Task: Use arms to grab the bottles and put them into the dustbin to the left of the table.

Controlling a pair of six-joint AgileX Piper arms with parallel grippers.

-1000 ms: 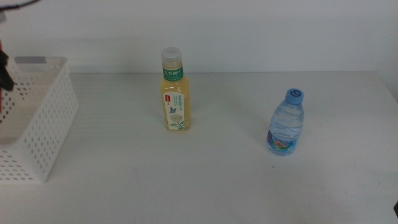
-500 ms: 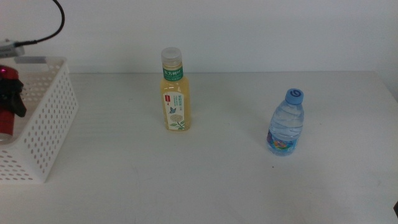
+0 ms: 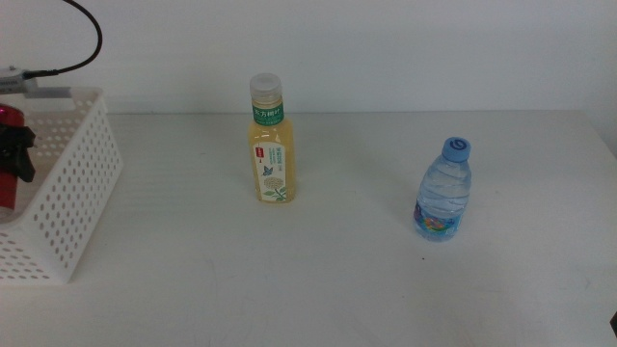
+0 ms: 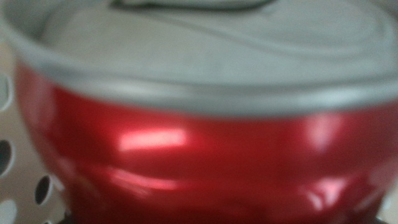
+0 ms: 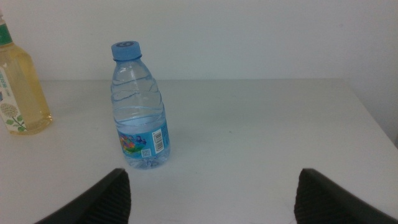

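At the far left of the middle view, my left gripper point(image 3: 17, 154) is shut on the red can point(image 3: 7, 118) and holds it within the white perforated dustbin point(image 3: 75, 188). The left wrist view is filled by the blurred red can point(image 4: 199, 155), with the dustbin's holed wall point(image 4: 12, 180) beside it. The tall yellow tea bottle point(image 3: 273, 154) stands upright at the table's middle. To its right, a little nearer the front, the blue-capped water bottle point(image 3: 444, 193) also stands upright. My right gripper point(image 5: 212, 180) is open, fairly high above the table, facing the water bottle point(image 5: 140, 118) at some distance.
The white table point(image 3: 337, 280) runs to a pale wall at the back. A black cable point(image 3: 92, 34) loops above the dustbin. The tea bottle point(image 5: 18, 87) shows at the edge of the right wrist view.
The left gripper with the red can came into view over the dustbin and has sunk markedly. Both standing bottles and the right arm have stayed put.
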